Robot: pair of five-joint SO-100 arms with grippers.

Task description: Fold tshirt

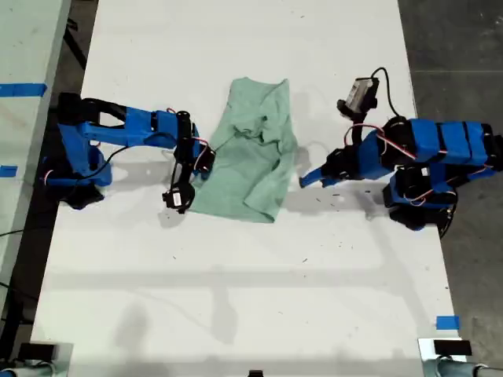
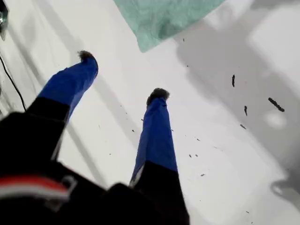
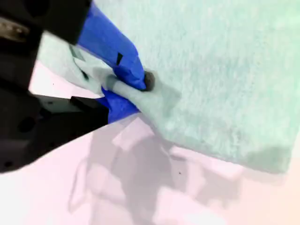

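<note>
My second gripper (image 3: pixel 136 91) is pinching the tshirt (image 1: pixel 255 149) edge at its 8 o'clock — thin bite, likely slipping under pull — while my first gripper (image 2: pixel 123 76) is hanging apart, empty.

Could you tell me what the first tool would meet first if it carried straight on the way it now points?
Probably the tshirt: my first tool, open, points at its near corner across bare table.
</note>
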